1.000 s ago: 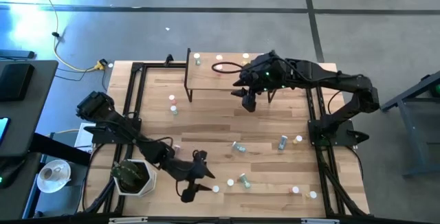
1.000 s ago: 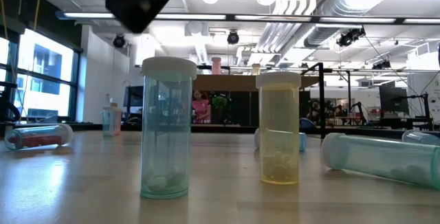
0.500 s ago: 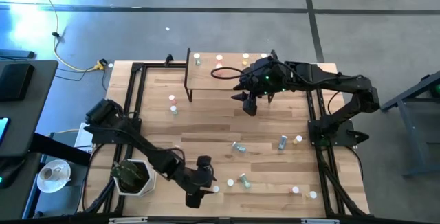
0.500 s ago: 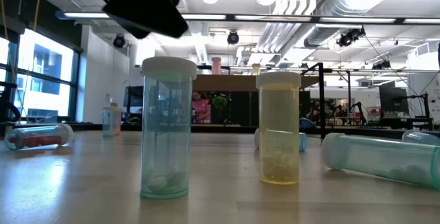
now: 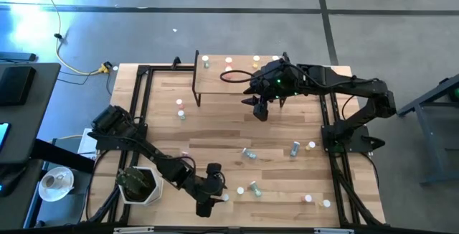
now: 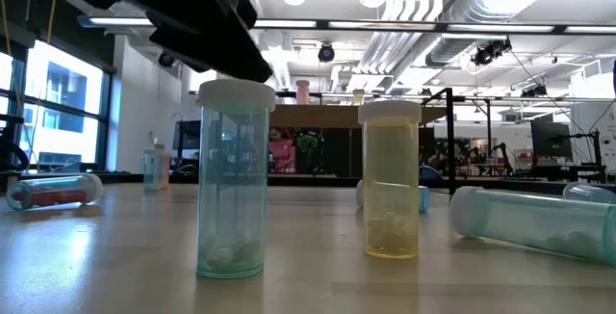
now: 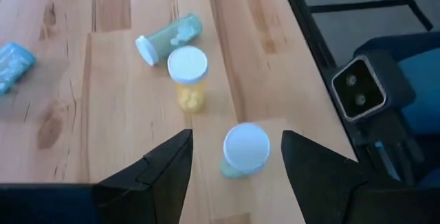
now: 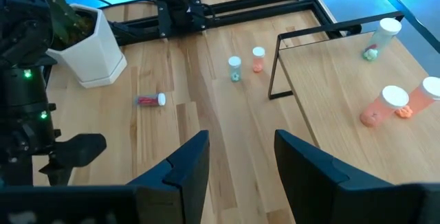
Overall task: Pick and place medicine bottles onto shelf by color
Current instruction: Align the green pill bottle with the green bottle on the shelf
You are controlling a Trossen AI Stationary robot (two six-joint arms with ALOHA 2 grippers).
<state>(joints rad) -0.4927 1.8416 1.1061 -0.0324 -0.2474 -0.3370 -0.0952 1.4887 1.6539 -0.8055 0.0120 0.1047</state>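
- The teal medicine bottle (image 7: 245,148) is standing upright near the table's front edge, its white cap facing up, long axis vertical.
- It is sitting directly below and between the fingers of the left gripper (image 7: 236,157), which is hovering above it, jaws standing open and holding nothing.
- An upright yellow bottle (image 7: 188,77) is standing just beyond it, a teal bottle lying on its side (image 7: 169,36) farther on.
- The left arm is much the nearer; a straight descent looks enough.
- The right gripper (image 5: 261,109) is hanging just in front of the shelf (image 5: 215,82), well apart, open and empty.
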